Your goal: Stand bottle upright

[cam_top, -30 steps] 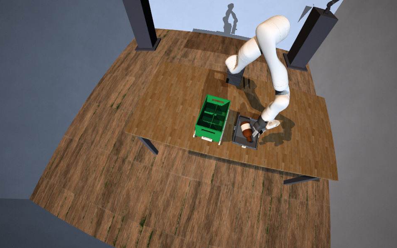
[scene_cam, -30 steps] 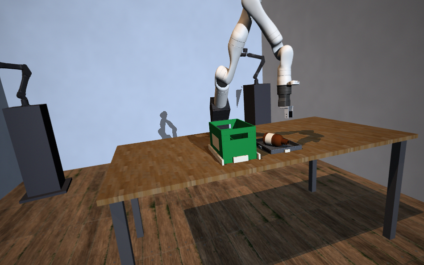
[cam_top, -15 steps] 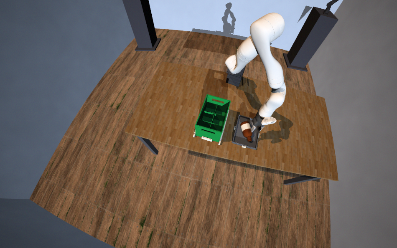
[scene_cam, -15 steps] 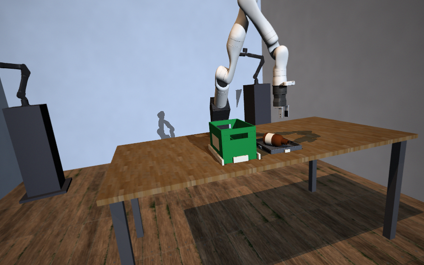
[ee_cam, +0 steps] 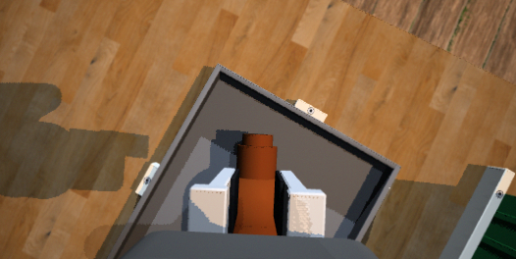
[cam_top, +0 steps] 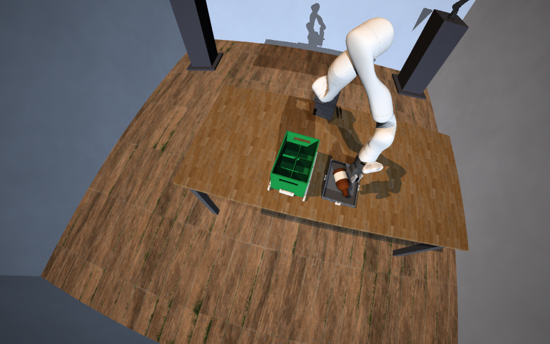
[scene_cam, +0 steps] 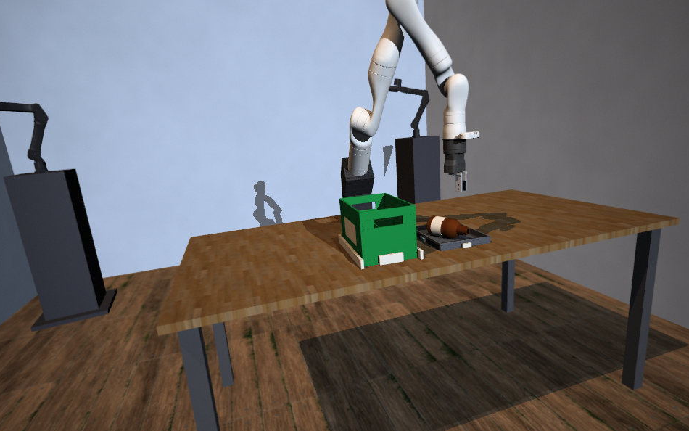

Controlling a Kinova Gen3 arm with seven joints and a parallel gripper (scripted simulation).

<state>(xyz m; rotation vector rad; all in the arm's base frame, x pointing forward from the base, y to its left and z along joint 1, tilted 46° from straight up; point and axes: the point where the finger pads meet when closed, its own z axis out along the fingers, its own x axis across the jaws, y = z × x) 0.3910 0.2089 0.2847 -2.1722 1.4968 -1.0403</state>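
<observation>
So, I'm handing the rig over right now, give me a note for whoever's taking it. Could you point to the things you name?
Gripper (cam_top: 357,178) (scene_cam: 460,189) (ee_cam: 256,192): above the tray (cam_top: 330,188) (scene_cam: 451,245) (ee_cam: 304,150), fingers partly apart, holding nothing.
Bottle (cam_top: 341,181) (scene_cam: 446,227) (ee_cam: 256,204): on its side in the tray.
Crate (cam_top: 300,190) (scene_cam: 389,241) (ee_cam: 505,214): upright beside the tray; both look level.
Done: nothing on the bottle.
Left: grasp it, stand it upright on the tray, let go, check it stands still with crate and tray level in their places.
</observation>
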